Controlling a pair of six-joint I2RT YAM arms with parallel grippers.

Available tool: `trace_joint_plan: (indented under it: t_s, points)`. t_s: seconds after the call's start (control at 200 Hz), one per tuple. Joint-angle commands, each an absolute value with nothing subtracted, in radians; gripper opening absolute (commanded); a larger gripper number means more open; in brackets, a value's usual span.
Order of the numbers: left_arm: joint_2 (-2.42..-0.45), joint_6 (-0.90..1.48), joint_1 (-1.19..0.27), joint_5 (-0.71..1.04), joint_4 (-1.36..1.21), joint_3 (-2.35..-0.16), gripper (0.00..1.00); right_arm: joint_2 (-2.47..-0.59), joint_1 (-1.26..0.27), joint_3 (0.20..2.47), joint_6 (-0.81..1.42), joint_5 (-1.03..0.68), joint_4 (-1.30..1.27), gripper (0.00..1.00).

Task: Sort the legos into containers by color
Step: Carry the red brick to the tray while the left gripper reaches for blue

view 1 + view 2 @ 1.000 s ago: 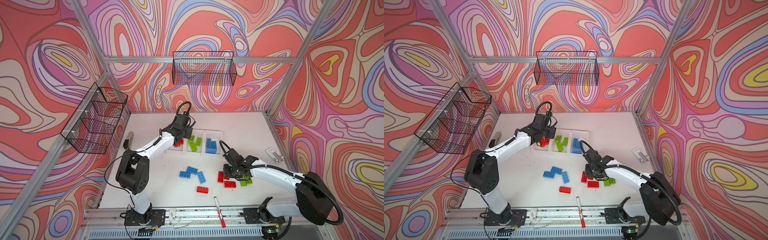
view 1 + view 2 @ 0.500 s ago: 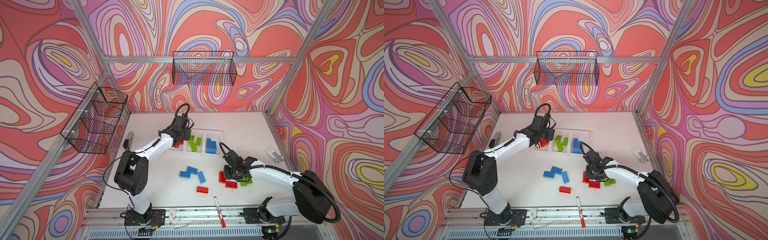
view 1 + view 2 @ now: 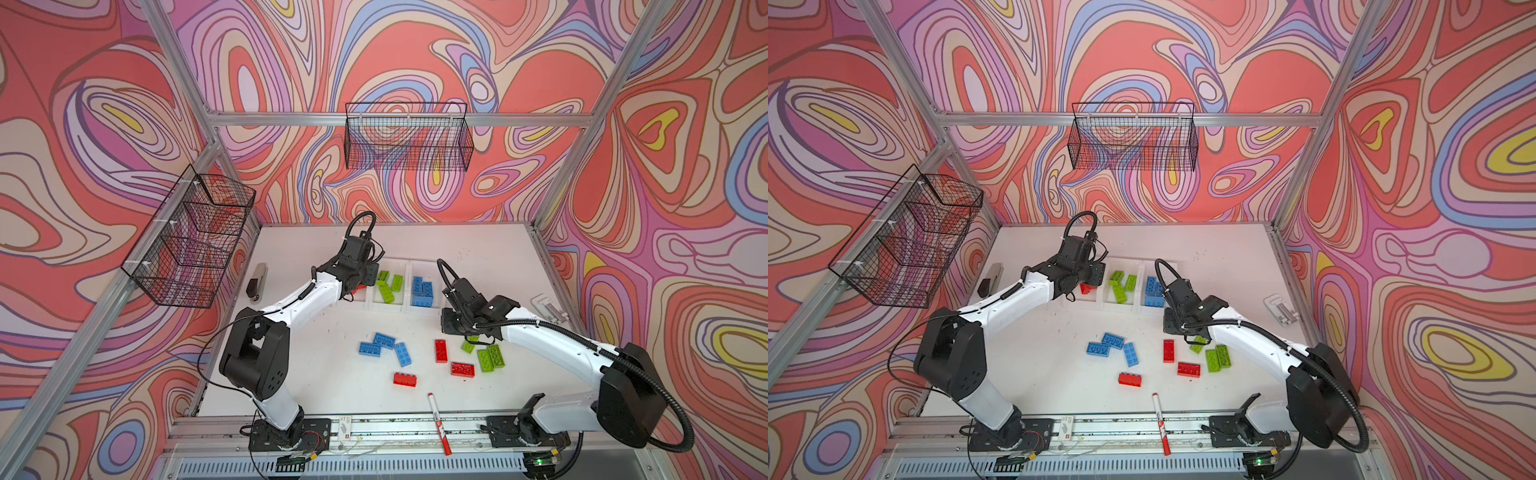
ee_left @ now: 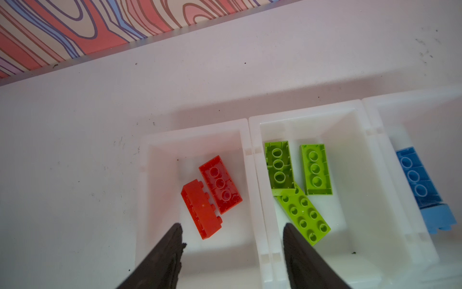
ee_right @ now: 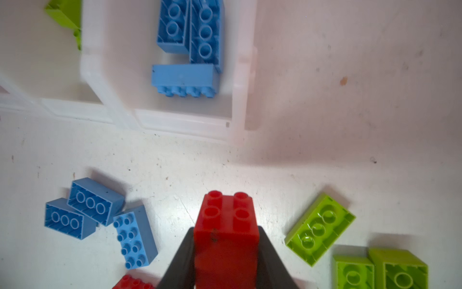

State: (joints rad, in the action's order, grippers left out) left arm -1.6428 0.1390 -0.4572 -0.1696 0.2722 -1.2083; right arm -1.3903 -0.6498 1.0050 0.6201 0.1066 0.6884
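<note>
The three white containers stand joined in a row on the white table, toward its far side. The left gripper hangs over the red bin. Its fingers stand roughly half apart and grip nothing, with one tip above the bin floor and the other at the wall shared with the green bin. The red bin holds two binned red bricks, one underside up and one on its side, lying against each other. The green bin holds three lime green bricks, and the blue bin holds three light blue bricks. The right gripper is on the near side of the blue bin. Its fingers are closed against opposite sides of the held red brick, which the gripper hides in the top views. This brick is clear of the table. Loose on the table lie three loose blue bricks to the left, three loose green bricks to the right, and three loose red bricks in the middle. A red-and-white marker pen lies at the front edge.
</note>
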Motion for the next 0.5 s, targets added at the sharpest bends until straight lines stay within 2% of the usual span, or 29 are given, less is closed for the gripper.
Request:
trace_joint_plan:
  t_s: [0.0,0.135,0.315,0.496]
  points:
    - [-1.565,0.159,-0.450,-0.196,0.270,-1.154,0.67,-1.454,-0.657,1.133,0.518,0.134,0.645,0.28]
    - [-1.460,0.173,-0.450,-0.199,0.270,-1.053,0.67,-1.585,-0.657,1.338,0.426,0.097,0.515,0.28]
    - [-1.246,0.109,-0.450,-0.179,0.309,-0.891,0.68,-1.805,-0.657,1.523,0.394,-0.098,0.346,0.28]
    - [-1.010,-0.060,-0.450,0.058,0.387,-0.760,0.68,-1.992,-0.679,1.670,0.424,-0.223,0.194,0.28]
